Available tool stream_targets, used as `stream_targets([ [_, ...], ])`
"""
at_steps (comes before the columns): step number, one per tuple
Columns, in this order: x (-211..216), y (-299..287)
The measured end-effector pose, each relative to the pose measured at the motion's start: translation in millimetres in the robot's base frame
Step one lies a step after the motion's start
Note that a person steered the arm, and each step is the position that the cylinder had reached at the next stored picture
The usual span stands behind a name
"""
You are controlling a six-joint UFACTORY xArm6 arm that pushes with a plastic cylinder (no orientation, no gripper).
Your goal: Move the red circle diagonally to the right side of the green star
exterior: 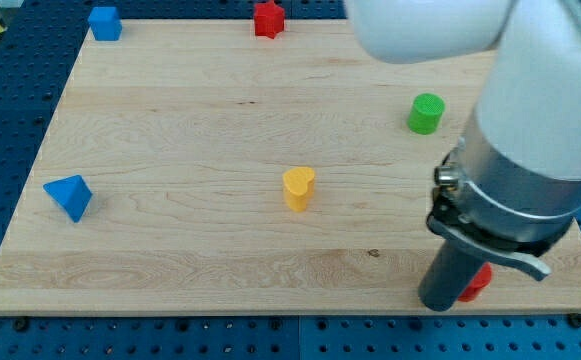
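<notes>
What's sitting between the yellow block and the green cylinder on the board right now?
Nothing: in the camera view, only bare wood separates the yellow block from the green cylinder. My tip is lower right, against the red circle.

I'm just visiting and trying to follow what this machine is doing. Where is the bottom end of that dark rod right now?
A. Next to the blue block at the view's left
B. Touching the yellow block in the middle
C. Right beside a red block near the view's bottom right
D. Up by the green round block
C: my tip sits at the board's bottom right, with the red circle peeking out on its right side, mostly hidden behind the rod.
</notes>
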State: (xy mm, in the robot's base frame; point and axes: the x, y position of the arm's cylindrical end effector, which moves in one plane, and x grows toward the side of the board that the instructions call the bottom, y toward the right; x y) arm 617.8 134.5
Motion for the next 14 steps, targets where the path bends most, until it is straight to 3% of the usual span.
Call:
stream_targets([
  [3,0.8,0.2],
  [6,-0.3,68.0],
  [9,0.1,61.6],
  [12,-57.4,61.5],
  [14,-65.4,69.8],
])
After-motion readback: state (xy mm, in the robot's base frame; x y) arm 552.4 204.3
